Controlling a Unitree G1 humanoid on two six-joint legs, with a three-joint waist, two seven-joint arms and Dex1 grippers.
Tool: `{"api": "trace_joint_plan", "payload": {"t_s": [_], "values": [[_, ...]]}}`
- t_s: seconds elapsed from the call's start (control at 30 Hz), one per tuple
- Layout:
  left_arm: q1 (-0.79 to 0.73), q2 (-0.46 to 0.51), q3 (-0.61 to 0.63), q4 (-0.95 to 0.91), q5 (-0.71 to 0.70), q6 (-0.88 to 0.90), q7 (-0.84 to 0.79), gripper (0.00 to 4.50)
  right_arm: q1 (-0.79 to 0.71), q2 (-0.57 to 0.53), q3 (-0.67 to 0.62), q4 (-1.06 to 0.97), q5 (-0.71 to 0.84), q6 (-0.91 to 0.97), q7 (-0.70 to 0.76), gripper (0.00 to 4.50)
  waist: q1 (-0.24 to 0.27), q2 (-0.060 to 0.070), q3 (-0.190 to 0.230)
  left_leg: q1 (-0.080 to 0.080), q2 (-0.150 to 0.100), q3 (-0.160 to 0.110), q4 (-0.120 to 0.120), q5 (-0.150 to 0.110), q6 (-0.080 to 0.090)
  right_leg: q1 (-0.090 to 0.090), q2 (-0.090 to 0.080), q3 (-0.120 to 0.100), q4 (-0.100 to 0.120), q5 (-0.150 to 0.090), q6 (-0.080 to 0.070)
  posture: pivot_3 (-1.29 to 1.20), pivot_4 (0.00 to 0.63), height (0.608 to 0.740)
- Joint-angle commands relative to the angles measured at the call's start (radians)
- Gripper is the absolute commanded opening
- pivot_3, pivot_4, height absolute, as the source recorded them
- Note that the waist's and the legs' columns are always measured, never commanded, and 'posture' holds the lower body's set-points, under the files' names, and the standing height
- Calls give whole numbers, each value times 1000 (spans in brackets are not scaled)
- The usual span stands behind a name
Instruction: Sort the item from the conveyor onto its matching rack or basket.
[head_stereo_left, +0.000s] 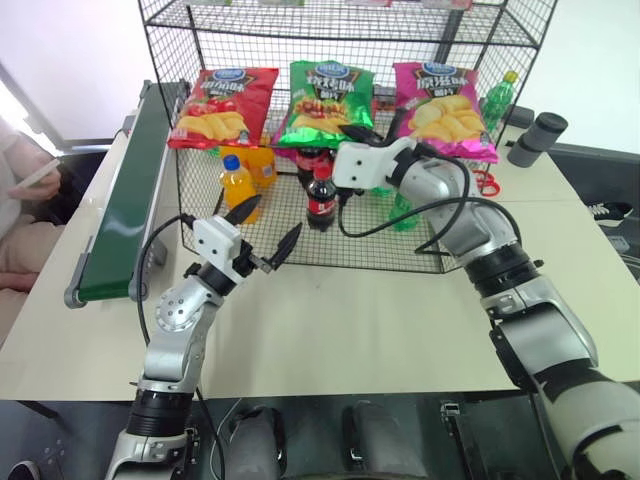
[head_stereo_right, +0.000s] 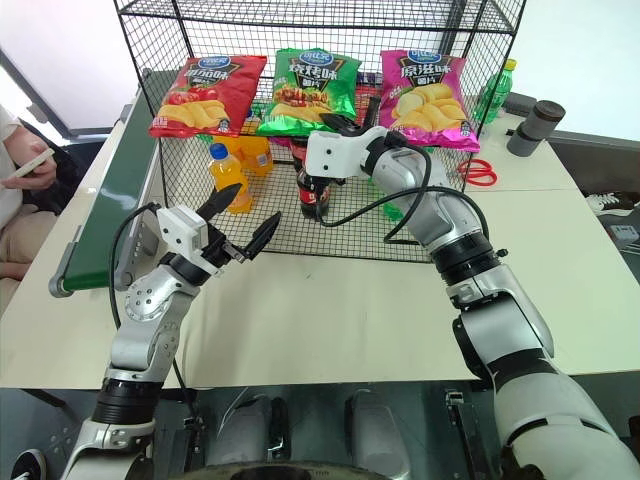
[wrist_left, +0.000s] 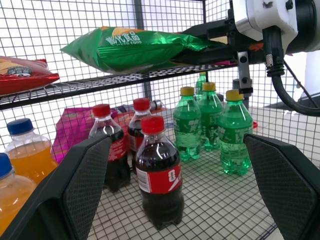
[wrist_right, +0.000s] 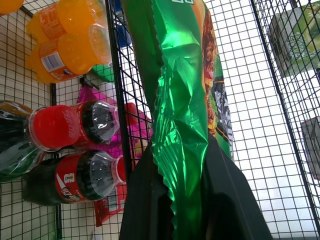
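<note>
The item, a glossy green crisps bag (head_stereo_left: 325, 100), lies on the middle tier of the black wire rack (head_stereo_left: 350, 22), between a red bag and a pink one. My right gripper (head_stereo_left: 352, 132) reaches into the rack at the bag's near edge. In the right wrist view its two fingers (wrist_right: 145, 200) stand on either side of the bag's crimped seam (wrist_right: 185, 150), shut on it. My left gripper (head_stereo_left: 268, 228) hangs open in front of the rack's lower tier, holding nothing. The dark green conveyor (head_stereo_left: 125, 200) runs along the table's left side with nothing on it.
A red crisps bag (head_stereo_left: 222, 105) and a pink one (head_stereo_left: 440, 110) flank the green bag. Below stand orange drink bottles (head_stereo_left: 237, 185), cola bottles (head_stereo_left: 320, 195) and green bottles (wrist_left: 232, 125). A grey tumbler (head_stereo_left: 537, 138) and red scissors (head_stereo_left: 485, 182) lie right of the rack. A person (head_stereo_left: 25, 200) sits at far left.
</note>
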Motion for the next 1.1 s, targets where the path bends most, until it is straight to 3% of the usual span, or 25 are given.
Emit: {"api": "trace_joint_plan", "payload": {"t_s": [0.03, 0.17, 0.2, 0.47, 0.9, 1.1], "values": [[-1, -6, -8, -45, -2, -20, 3, 4500, -38, 3, -57, -8, 55, -8, 9, 2100, 0, 0, 0, 0, 0, 0, 0, 0, 0, 0, 0, 0, 0, 0, 0, 0, 150, 740], [-4, -6, -7, -43, -1, -17, 2, 4500, -34, 22, -110, -46, 167, 34, 88, 4174, 0, 0, 0, 0, 0, 0, 0, 0, 0, 0, 0, 0, 0, 0, 0, 0, 150, 740], [-5, -6, -7, -43, -1, -16, 2, 4500, -36, 28, -130, -55, 199, 53, 103, 4454, 0, 0, 0, 0, 0, 0, 0, 0, 0, 0, 0, 0, 0, 0, 0, 0, 150, 740], [-8, -6, -10, -41, -2, -14, -2, 4500, 6, 59, -178, -150, 389, 194, 282, 4454, 1, 0, 0, 0, 0, -1, 0, 0, 0, 0, 0, 0, 0, 0, 0, 0, 150, 740], [-5, -3, -15, -47, 2, -15, -3, 4500, 48, 46, -150, -211, 352, 185, 281, 4454, 2, 0, 0, 0, 0, -1, 0, 0, 0, 0, 0, 0, 0, 0, 0, 0, 150, 740], [-9, -3, -14, -43, 3, -17, -3, 4500, 52, 57, -157, -219, 362, 185, 279, 1760, 3, 0, 0, 0, 0, -1, 0, 0, 0, 0, 0, 0, 0, 0, 0, 0, 150, 740]]}}
